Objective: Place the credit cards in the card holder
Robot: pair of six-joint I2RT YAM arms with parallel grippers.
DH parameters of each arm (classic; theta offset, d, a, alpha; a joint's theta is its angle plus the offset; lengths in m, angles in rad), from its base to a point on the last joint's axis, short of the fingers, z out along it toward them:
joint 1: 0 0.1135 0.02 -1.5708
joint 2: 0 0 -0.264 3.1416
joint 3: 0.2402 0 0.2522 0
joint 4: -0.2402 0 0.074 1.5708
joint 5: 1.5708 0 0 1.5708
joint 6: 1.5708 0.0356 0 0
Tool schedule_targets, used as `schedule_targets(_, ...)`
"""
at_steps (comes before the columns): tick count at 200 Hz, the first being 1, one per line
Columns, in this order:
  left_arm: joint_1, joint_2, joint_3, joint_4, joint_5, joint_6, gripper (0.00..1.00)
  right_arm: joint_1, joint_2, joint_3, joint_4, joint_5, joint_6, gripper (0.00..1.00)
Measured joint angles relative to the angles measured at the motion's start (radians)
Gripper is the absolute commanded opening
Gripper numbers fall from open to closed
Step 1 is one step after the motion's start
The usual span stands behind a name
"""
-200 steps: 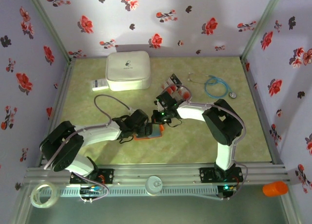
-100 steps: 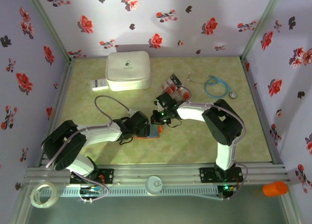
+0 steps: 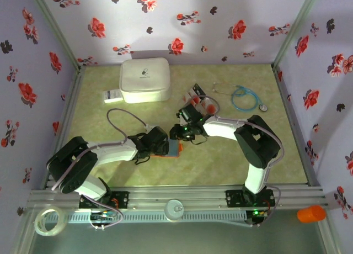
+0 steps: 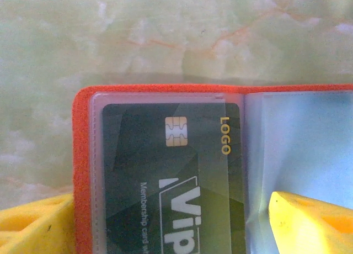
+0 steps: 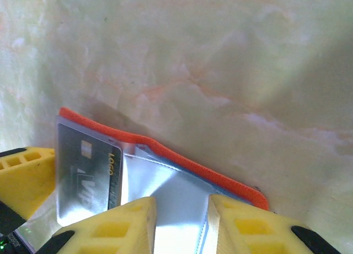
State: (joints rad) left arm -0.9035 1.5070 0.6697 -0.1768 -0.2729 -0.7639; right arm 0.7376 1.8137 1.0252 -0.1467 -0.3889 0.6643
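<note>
The card holder (image 3: pixel 174 149) lies open on the table between both grippers, orange-red outside (image 4: pixel 81 171) and bluish-grey inside (image 5: pixel 182 179). One dark credit card (image 4: pixel 165 171) with a chip and "VIP" print sits in its left clear pocket (image 5: pixel 88 174). My left gripper (image 4: pixel 168 204) (image 3: pixel 163 146) is open, its yellow fingers straddling that pocket. My right gripper (image 5: pixel 182 201) (image 3: pixel 178 135) is open a little, the holder's right sleeve between its fingertips. More credit cards (image 3: pixel 199 103) lie fanned behind the right gripper.
At the back left stand a big white case (image 3: pixel 144 80) and a white label (image 3: pixel 113 95). A stethoscope (image 3: pixel 245 98) lies at the back right. Flowered walls close three sides. An orange cylinder (image 3: pixel 310 213) and a tape roll (image 3: pixel 48 221) sit off the table's front.
My right gripper's jaws have parted from shut. My left gripper's jaws have narrowed slightly. Both arms have barely moved, and more of the holder's inside shows.
</note>
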Motion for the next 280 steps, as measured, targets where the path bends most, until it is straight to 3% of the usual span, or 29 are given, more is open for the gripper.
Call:
schedule_targets(166, 0.000, -0.008, -0.013, 0.016, 0.000, 0.000, 0.84, 0.000, 0.034, -0.011, 0.074, -0.046, 0.044, 0.26)
schedule_targets(232, 0.000, -0.044, -0.018, 0.017, 0.012, 0.007, 0.96, 0.000, 0.034, -0.020, 0.106, -0.069, 0.077, 0.29)
schedule_targets(280, 0.009, -0.193, -0.018, -0.005, 0.011, 0.011, 1.00, 0.007, 0.018, -0.037, 0.113, -0.079, 0.098, 0.30)
